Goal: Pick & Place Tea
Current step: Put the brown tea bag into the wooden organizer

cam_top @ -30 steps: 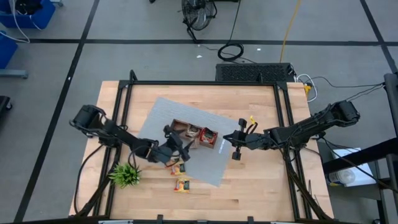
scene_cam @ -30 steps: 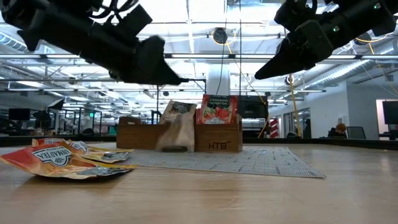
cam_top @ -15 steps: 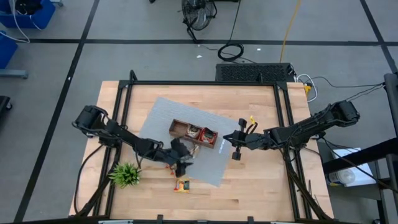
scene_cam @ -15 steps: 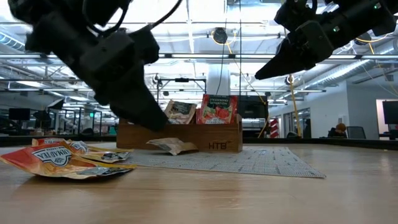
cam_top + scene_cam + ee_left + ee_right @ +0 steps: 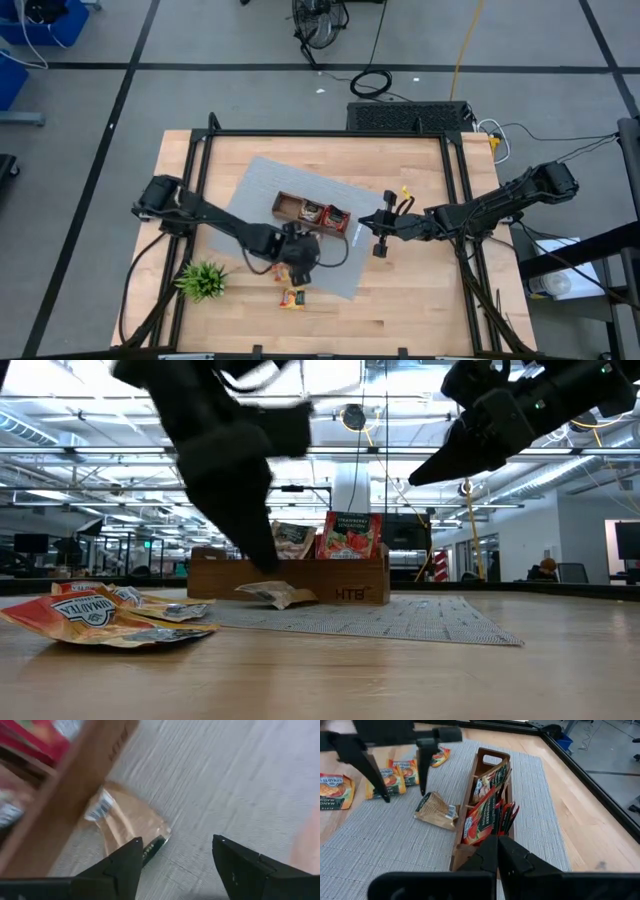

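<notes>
Left gripper (image 5: 172,851): dark two-finger jaw, spread wide & empty; hung low over the grey woven mat (image 5: 345,262) beside the tray's front wall, fingers straddling the spot next to the fallen sachet. Prob. lined up that way to come down on it.

Fallen sachet (image 5: 436,810): crumpled tan/brown flat tea packet w/ small barcode label; lay on the mat, touching or just beside the tray's long front wall, outside every compartment. Also seen in low view (image 5: 272,594), lying flat at the foot of the wall.

Tray (image 5: 486,759): brown wooden three-compartment box near the mat's centre, long axis at a slant to the table's rear edge. Red-printed sachets (image 5: 482,817) stood upright in the end compartment nearest the right arm, a pale one w/ green print (image 5: 487,782) in the middle one; standing on edge lets more fit.

Loose tea: orange-yellow sachets (image 5: 400,775) lay flat across the mat's front edge and on the bare wooden table (image 5: 420,310), toward its front edge; more at (image 5: 95,618). Not yet sorted.

Right gripper (image 5: 378,232): dark jaw closed, nothing in it; held raised over the mat's right edge, well apart from the tray. Looked parked, clear of the left arm's work.

Green spiky plant (image 5: 203,280): near the table's front-left corner, out of the way.

Judgement: task part done; tan sachet likely next pick.
</notes>
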You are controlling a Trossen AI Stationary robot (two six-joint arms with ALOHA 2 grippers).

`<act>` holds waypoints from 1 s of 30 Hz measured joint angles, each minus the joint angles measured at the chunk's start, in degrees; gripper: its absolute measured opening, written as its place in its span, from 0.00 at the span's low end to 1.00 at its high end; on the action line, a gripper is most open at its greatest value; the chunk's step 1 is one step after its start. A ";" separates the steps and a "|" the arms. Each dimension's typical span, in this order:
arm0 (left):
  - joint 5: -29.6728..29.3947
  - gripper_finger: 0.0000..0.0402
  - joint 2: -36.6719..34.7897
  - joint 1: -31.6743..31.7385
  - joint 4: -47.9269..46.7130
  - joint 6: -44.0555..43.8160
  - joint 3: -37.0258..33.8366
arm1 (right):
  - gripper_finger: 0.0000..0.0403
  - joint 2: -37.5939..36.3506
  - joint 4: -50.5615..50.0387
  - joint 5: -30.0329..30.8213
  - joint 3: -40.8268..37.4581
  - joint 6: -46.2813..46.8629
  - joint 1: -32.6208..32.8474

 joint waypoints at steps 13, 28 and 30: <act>-1.25 0.79 4.89 5.51 -9.80 -9.29 7.28 | 0.00 0.00 0.09 0.00 0.00 0.23 0.00; -1.15 0.70 4.77 6.44 -16.80 -13.26 7.19 | 0.00 0.00 0.05 -0.02 0.00 0.23 0.00; 0.76 0.66 4.77 6.24 -17.53 -13.23 7.19 | 0.00 0.00 0.05 -0.04 0.00 0.23 0.00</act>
